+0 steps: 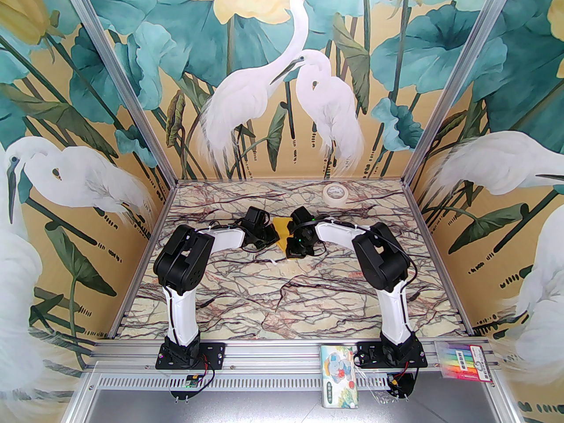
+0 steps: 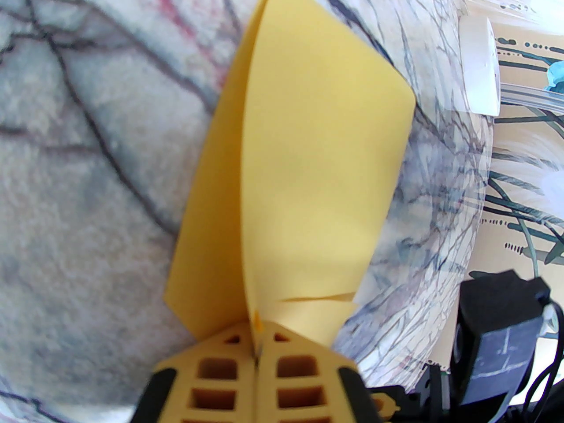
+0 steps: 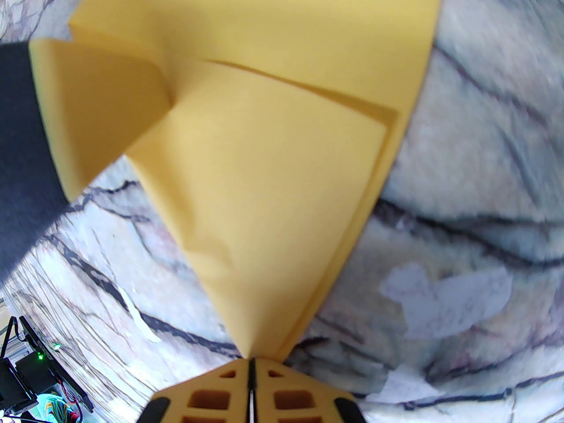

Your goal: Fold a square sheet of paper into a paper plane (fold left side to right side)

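Grip was tight on both sides. The left tool (image 2: 255,342) had its yellow fingers (image 2: 216,368) pressed together on the near edge of the sheet of paper (image 2: 317,148). The sheet ran straight out ahead of the fingertips in two layers. A wide one bowed off to the tool's right and a narrower one lay to its left, and the two met at a point far ahead. A short loose edge or tear crossed the wide layer just ahead of the fingertips.

The right tool (image 3: 251,364) was likewise clenched, its fingers (image 3: 291,399) shut on a pointed corner of the sheet of paper (image 3: 273,170). From that corner the paper fanned out ahead of the tool. A folded flap lay over a larger layer, and a smaller flap turned off to the tool's left. A dark blurred shape (image 3: 17,148) sat beside that smaller flap; whether they touched could not be told. A pale patch (image 3: 445,298) marked the surface (image 3: 484,148) ahead and to the right of the fingertips.

From above, the left tool (image 1: 269,237) and right tool (image 1: 291,244) faced each other with the sheet of paper (image 1: 282,226) between them, over the middle of the marbled surface (image 1: 282,306). A tape roll (image 1: 335,192) lay beyond the right tool, well apart from it.
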Robot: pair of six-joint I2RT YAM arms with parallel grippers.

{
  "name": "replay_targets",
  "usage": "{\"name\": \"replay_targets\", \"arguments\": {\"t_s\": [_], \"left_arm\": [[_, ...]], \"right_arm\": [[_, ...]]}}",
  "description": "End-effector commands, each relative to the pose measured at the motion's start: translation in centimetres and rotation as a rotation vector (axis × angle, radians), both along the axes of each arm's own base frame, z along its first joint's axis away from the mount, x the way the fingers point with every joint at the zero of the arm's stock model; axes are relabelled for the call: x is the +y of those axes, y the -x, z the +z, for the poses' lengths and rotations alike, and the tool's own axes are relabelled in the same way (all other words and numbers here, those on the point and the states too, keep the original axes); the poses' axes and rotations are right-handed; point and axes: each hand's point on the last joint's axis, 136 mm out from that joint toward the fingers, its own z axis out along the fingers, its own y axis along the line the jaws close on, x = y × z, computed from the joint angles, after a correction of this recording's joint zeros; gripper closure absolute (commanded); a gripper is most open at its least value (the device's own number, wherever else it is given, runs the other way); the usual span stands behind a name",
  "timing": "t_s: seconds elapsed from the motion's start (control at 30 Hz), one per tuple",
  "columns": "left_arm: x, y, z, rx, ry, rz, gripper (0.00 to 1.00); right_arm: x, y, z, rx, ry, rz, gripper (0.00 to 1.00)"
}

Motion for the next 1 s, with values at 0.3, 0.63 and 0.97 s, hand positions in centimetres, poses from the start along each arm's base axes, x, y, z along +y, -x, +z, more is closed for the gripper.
{"name": "replay_targets", "arguments": {"t_s": [0.3, 0.63, 0.97], "left_arm": [[-0.5, 0.0, -0.7, 0.027, -0.006, -0.003, 1.00], [-0.5, -0.1, -0.7, 0.031, -0.008, -0.001, 1.00], [-0.3, -0.2, -0.9, 0.044, -0.028, 0.009, 1.00]], "right_arm": [[1.8, -3.7, 2.8, -0.074, 0.006, -0.008, 0.92], [1.7, -3.6, -0.2, -0.025, 0.049, 0.008, 0.93], [-0.3, -0.7, -1.1, 0.015, 0.078, 0.006, 0.93]]}}
